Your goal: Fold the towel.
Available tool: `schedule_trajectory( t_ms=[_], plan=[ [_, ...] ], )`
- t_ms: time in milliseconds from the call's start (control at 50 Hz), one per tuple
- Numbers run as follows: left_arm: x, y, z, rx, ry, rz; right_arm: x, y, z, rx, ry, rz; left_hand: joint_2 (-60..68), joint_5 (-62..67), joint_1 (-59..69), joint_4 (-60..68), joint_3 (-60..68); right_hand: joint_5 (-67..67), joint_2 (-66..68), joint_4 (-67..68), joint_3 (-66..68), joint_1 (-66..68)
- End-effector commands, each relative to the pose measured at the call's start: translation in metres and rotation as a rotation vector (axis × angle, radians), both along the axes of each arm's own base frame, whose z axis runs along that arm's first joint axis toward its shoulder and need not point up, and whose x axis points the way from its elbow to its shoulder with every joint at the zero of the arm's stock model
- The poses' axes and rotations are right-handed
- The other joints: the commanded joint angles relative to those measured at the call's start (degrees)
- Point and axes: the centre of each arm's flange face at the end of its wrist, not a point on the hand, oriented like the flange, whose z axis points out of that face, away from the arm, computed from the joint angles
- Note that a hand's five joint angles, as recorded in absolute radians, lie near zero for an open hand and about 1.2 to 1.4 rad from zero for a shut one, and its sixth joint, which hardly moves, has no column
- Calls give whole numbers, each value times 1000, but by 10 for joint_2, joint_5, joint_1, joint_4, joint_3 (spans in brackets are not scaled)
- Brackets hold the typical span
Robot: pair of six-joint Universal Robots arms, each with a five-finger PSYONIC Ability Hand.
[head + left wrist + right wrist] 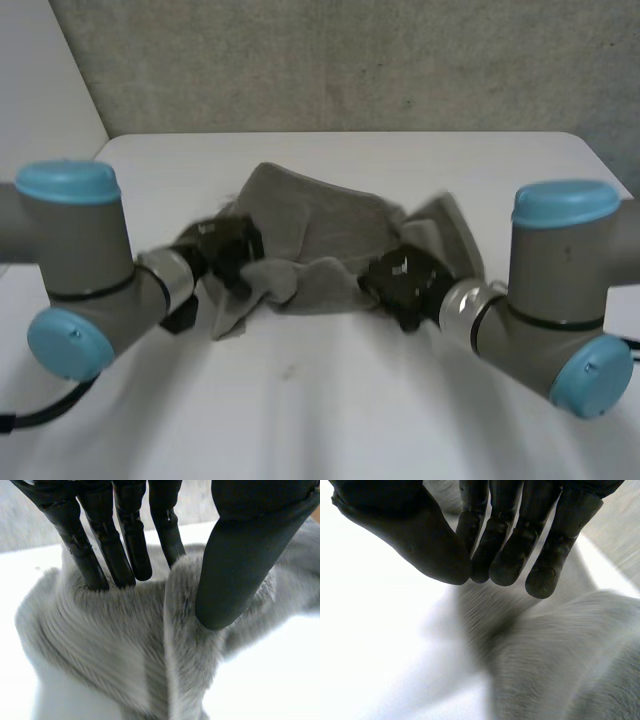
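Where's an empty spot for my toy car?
The white table is bare on the robot's side of the towel and in the strip between it and the wall. The middle is crowded: the left robot hand and right robot hand are at the towel there.

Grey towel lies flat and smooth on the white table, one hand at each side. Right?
Not flat: the head view shows the grey towel bunched into raised folds. It is on the white table, left hand and right hand at its sides.
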Motion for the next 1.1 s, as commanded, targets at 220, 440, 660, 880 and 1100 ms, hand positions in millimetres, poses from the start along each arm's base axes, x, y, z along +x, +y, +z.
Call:
schedule_trajectory(
  t_ms=[220, 440, 660, 880, 1100],
  plan=[
    [12, 35, 26, -113, -119, -71, -17, 21, 47, 10, -47, -52, -50, -51, -51, -50, -51, -526, -513, -522, -520, -525],
    [20, 38, 31, -126, -129, -28, -26, -42, 93, -32, -268, -252, -268, -269, -268, -267, -268, -654, -641, -650, -648, -653],
    [24, 30, 20, -148, -146, 47, -24, -113, 66, 45, -205, -390, -263, -264, -263, -262, -263, -607, -594, -603, -601, -606],
    [29, 33, 11, -149, -173, 102, -7, -147, 15, 201, -182, -375, -130, -131, -131, -129, -130, -514, -501, -510, -508, -514],
    [25, 43, 5, -130, -182, 80, -2, -151, -15, 316, -247, -380, -109, -110, -110, -109, -110, -476, -462, -471, -469, -475]
  ],
)
